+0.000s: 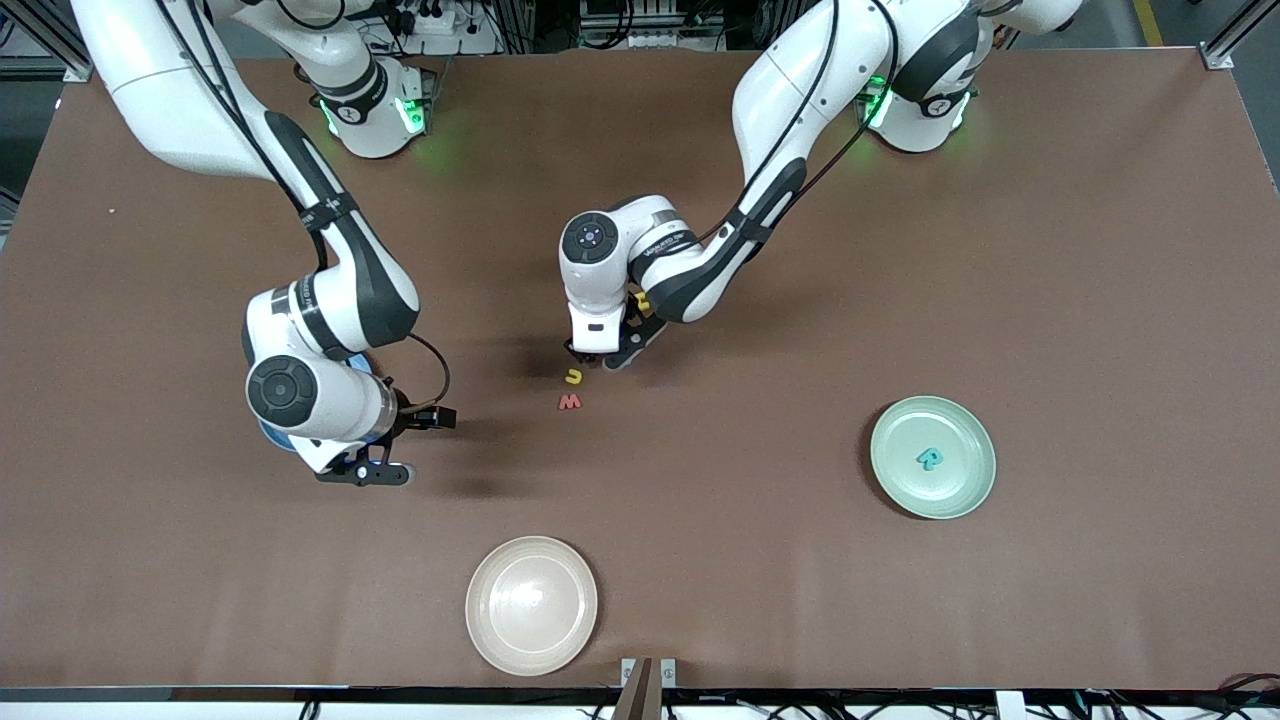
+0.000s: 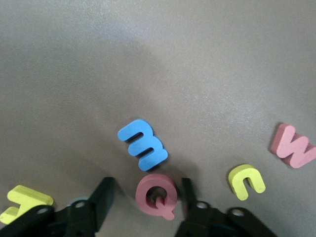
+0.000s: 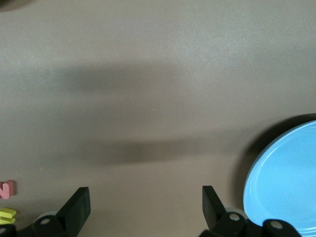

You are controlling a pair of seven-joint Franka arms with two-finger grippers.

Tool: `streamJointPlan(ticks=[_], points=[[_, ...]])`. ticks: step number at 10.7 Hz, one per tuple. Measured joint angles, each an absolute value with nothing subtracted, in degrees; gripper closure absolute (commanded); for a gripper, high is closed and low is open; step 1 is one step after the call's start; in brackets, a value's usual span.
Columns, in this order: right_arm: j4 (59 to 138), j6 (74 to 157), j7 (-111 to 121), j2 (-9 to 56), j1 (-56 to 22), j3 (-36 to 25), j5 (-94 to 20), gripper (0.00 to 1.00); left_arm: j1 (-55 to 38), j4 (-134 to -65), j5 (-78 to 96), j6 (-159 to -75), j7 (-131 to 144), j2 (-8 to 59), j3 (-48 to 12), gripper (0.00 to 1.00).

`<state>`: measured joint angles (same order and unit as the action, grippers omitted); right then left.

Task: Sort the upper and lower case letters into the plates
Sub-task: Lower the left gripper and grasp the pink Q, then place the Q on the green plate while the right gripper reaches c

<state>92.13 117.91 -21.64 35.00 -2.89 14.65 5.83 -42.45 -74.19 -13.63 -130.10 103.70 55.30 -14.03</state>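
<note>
While left fingers (image 2: 106,195) straddle chunky red Q (image 2: 157,194), right arm waits.

high front camera faces the arms; wrist cameras look down close, sharing the red w (image 1: 569,402).

The right gripper (image 3: 144,207) hung with its fingers (image 3: 76,205) spread wide over bare brown table (image 3: 148,98). The sky-blue plate (image 3: 284,182) lay just beside one finger; red (image 3: 6,189) and yellow (image 3: 7,214) letters showed at the edge.
</note>
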Motion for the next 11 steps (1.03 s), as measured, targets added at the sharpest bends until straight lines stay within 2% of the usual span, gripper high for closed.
streamJointPlan(ticks=[1,2,7,11], points=[[92.1,117.9,-21.6,35.0,-2.9,14.6,5.8,0.00,-42.5,-73.9,-13.6,-129.9,103.7,55.3,-14.0,0.95],[92.1,117.9,-21.6,35.0,-2.9,14.6,5.8,0.00,-42.5,-73.6,-13.6,-129.8,103.7,55.3,-14.0,1.00],[92.1,117.9,-21.7,35.0,-3.1,14.8,5.7,0.00,-42.1,-72.6,-13.6,-127.2,103.5,54.7,-14.0,1.00],[92.2,117.9,-24.1,35.6,-7.7,15.0,5.7,0.00,-38.1,-71.6,-13.6,-119.5,94.6,46.6,-13.9,1.00]])
